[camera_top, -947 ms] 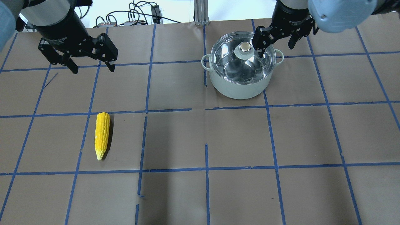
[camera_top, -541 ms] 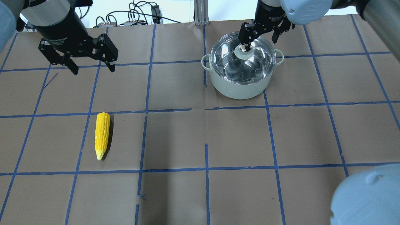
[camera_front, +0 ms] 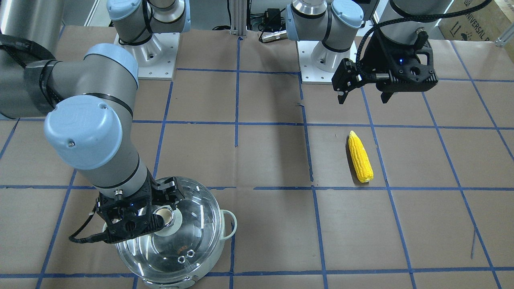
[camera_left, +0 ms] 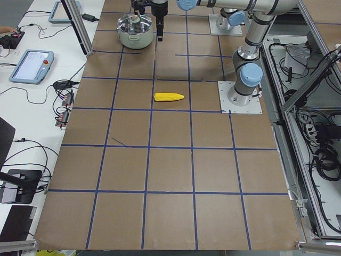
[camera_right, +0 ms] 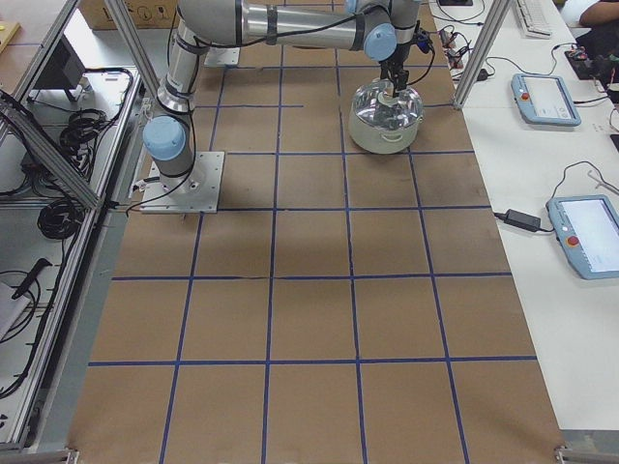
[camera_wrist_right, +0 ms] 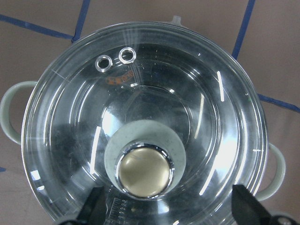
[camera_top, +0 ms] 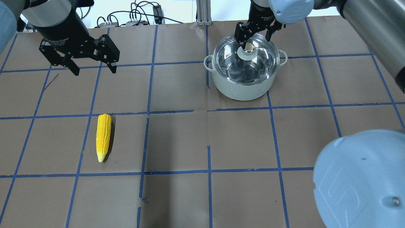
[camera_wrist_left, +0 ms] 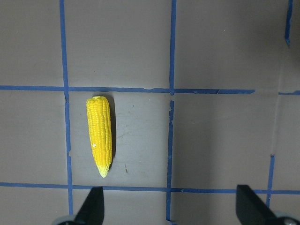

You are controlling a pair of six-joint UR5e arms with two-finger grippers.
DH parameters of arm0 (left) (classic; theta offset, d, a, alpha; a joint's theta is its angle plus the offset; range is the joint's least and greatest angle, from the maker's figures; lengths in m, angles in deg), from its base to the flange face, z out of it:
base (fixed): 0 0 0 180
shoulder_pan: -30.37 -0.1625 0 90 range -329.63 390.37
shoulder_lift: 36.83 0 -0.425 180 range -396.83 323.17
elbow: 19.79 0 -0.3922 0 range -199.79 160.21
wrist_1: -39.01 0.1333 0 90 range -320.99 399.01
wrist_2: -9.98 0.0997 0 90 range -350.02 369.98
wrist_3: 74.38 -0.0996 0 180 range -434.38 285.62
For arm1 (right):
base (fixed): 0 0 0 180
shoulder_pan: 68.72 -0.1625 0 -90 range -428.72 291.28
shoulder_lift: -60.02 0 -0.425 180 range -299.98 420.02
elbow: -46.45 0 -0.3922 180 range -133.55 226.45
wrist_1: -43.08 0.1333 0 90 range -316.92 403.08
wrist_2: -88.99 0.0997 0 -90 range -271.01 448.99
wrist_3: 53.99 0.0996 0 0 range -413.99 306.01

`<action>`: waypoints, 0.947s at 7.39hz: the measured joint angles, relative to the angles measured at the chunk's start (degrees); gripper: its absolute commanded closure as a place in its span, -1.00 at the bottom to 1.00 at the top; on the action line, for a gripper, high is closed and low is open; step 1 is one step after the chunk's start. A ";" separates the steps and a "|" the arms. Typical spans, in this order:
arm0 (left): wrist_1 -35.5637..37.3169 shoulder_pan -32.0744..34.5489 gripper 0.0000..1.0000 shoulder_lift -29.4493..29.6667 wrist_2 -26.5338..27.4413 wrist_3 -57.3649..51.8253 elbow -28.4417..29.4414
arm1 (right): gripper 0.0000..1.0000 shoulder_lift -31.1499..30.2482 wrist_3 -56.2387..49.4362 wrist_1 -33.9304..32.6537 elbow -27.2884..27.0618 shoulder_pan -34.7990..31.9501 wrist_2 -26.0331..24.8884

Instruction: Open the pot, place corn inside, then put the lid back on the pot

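Observation:
The mint-green pot (camera_top: 240, 91) stands at the far right of centre with the glass lid (camera_top: 256, 68) on it. My right gripper (camera_top: 253, 38) is open and hangs just above the lid's knob (camera_top: 249, 47). In the right wrist view its fingertips (camera_wrist_right: 96, 206) flank the knob (camera_wrist_right: 144, 172) without touching it. The yellow corn (camera_top: 103, 136) lies on the table at the left, tip toward the front. My left gripper (camera_top: 94, 69) is open and empty, held above the table behind the corn. The left wrist view shows the corn (camera_wrist_left: 100, 136) ahead of it.
Brown paper with a blue tape grid (camera_top: 208, 142) covers the table. My right arm's elbow (camera_top: 360, 180) fills the overhead view's lower right. Cables and an aluminium post (camera_top: 202, 12) lie beyond the far edge. Tablets (camera_right: 546, 97) sit on a side bench.
My right gripper has moved left from beside the pot's far right rim to over the lid's knob. The left gripper, corn, pot and lid have not moved.

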 measured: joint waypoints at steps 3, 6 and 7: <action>0.00 0.00 -0.99 0.00 -0.01 0.00 -0.10 | -0.59 1.79 0.00 -1.56 0.35 -0.81 -0.07; 0.00 0.06 -0.99 0.00 0.03 0.00 -0.12 | 0.12 2.80 -0.02 -1.71 0.37 -1.50 -0.32; 0.00 0.07 -0.99 0.00 0.05 0.00 -0.12 | 0.21 2.84 -0.05 -1.53 0.37 -1.51 -0.42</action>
